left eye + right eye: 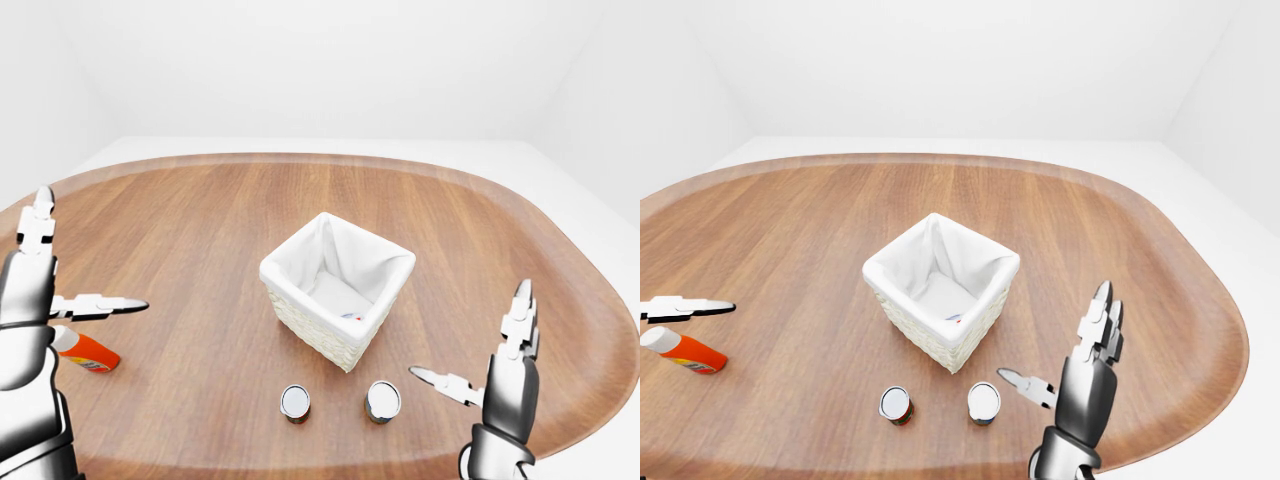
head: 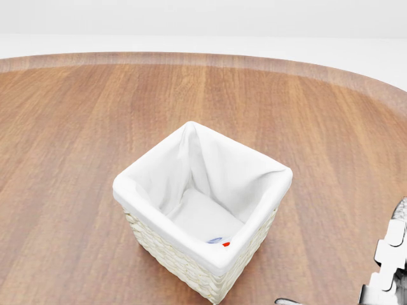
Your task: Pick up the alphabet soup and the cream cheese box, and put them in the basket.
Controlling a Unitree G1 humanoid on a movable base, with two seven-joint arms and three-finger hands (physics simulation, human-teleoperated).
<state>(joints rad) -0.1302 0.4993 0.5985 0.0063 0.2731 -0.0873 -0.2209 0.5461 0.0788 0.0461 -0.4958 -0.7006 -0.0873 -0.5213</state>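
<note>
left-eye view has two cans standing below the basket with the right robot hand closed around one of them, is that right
Not quite. In the left-eye view the two cans do stand below the basket, but the right robot hand is open, fingers spread, right of both cans and touching neither.

We see our left hand (image 1: 40,290) raised at about nine o'clock in the left-eye view, fingers straight up, thumb jutting sideways toward three o'clock, wide open and holding nothing. Our right hand (image 1: 1088,370) stands at about five o'clock in the right-eye view, forearm rising from the bottom edge, fingers (image 1: 1102,318) upright, thumb pointing toward nine o'clock, equally spread and empty. Its fingertips just enter the head view at four o'clock.
</note>
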